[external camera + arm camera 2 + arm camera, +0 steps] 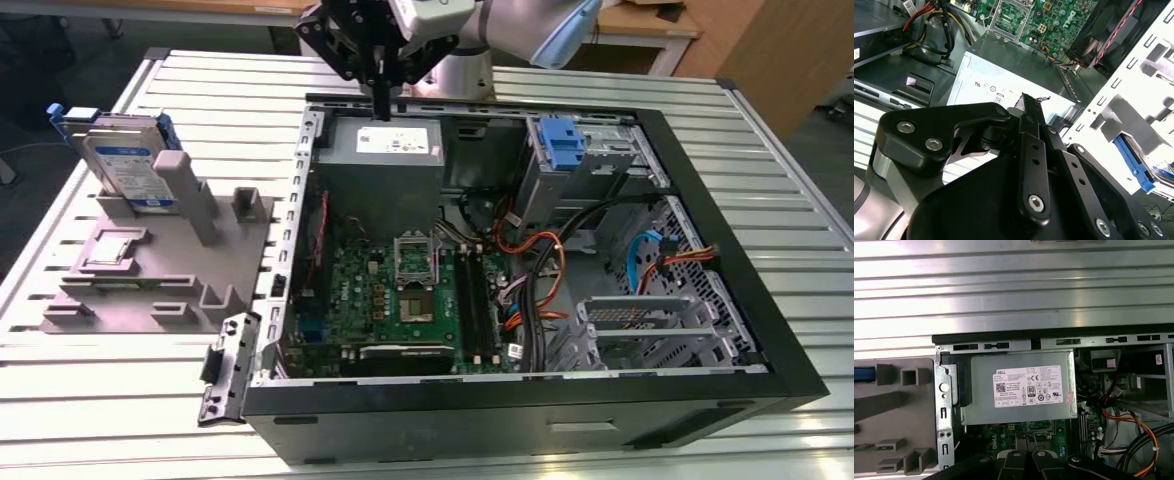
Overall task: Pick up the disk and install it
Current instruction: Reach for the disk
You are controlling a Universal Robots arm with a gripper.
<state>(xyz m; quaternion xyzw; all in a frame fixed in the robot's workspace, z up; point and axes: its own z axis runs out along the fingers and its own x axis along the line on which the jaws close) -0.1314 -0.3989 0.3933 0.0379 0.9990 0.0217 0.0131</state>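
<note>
My claw: pressed together, empty, above the power supply.
Disk: upright near a corner of the table; likely stiff, shock-sensitive.
Hold: I'd pinch its flat faces.

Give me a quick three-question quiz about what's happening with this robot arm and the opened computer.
1. True or false: the gripper holds the disk.
2. Where is the disk? A) standing on edge in the grey fixture beside the computer case; B) flat on the motherboard; C) inside a drive cage.
3. Fill in: the gripper hangs above the labelled grey ____ inside the case.
Key: 1 false; 2 A; 3 power-supply box.
</note>
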